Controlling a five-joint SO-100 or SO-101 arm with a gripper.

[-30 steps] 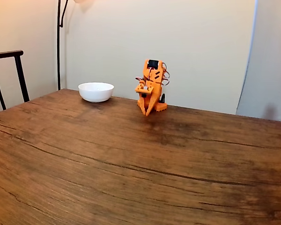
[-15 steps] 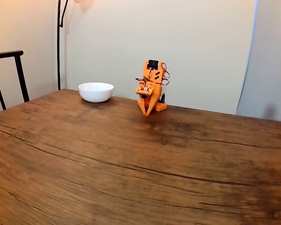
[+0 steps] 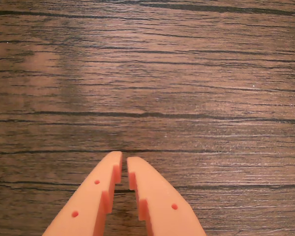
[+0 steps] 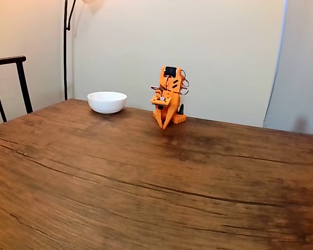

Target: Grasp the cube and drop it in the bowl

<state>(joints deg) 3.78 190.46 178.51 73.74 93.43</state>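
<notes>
The wooden table is wide and brown, with dark grain lines. At its far edge, in the fixed view, one orange arm sits folded, its gripper pointing down close to the wood. To the left of the arm in this view, near but apart from it, stands one bowl: round, shallow, plain white and glossy, upright on the table. In the wrist view the gripper has two orange fingers almost together, with a thin gap between the tips and nothing between them, over bare wood.
</notes>
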